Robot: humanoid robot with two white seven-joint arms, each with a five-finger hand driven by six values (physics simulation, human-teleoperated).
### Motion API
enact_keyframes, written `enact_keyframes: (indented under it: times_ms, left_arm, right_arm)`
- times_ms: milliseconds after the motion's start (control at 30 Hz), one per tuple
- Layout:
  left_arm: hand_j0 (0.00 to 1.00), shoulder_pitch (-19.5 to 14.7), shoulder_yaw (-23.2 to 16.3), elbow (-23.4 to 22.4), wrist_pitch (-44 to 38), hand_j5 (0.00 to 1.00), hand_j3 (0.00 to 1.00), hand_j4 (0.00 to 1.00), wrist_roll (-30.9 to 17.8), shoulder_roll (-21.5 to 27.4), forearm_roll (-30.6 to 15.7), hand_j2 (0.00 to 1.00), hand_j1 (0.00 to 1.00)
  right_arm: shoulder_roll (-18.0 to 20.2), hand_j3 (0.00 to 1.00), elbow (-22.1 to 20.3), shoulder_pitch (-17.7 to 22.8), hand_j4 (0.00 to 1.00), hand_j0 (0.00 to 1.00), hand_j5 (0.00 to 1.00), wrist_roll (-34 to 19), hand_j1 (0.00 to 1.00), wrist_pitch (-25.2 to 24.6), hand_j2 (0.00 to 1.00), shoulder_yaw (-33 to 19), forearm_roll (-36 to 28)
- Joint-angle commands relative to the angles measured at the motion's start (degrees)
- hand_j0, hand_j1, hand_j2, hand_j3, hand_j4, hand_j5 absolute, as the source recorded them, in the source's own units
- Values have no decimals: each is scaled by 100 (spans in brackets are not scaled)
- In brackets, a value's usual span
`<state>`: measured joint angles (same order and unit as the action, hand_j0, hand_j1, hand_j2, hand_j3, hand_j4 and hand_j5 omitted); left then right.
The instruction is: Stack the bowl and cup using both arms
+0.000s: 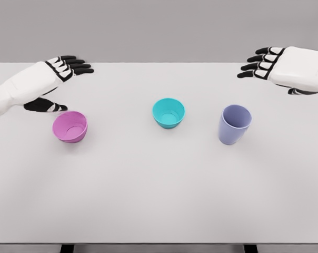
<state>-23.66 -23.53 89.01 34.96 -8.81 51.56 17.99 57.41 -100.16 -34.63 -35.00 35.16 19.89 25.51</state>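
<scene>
Three vessels stand upright in a row on the white table (pixel 159 200). A pink bowl (pixel 70 126) is at the left, a teal bowl (pixel 168 112) in the middle, and a lavender cup (pixel 234 124) at the right. My left hand (pixel 61 84) hovers just behind and left of the pink bowl, fingers spread and thumb near the bowl's rim, holding nothing. My right hand (pixel 264 66) hangs behind and right of the lavender cup, well apart from it, fingers extended and empty.
The table's far edge runs just behind both hands, with a grey wall beyond. The near edge lies at the bottom of the view, with dark table legs (pixel 67 248) below it.
</scene>
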Motion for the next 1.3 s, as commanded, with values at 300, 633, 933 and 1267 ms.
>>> enact_keyframes:
  times_ms: [300,633,933,1267]
  left_arm:
    - [100,-51,490,-675,4,100,100,100,-51,390,-50,100,100]
    - [100,-693,349,-297,4,100,100,100,-2619,566,-1728,100,100]
    - [100,-2609,-2076,-1018,4,100,100,100,-2619,144,-2388,100,100]
    - [100,-3048,-2622,-1088,4,100,100,100,-2619,425,-2045,100,100]
  right_arm:
    - [50,100,752,79,100,100,100,0,100,-16,100,-47,-1750]
    - [437,100,1913,975,100,100,100,0,100,-16,100,-240,-2164]
    - [279,100,2053,1204,100,100,100,0,100,-16,100,-205,-2076]
    - [156,100,2141,1336,100,100,100,0,100,-16,100,-223,-2076]
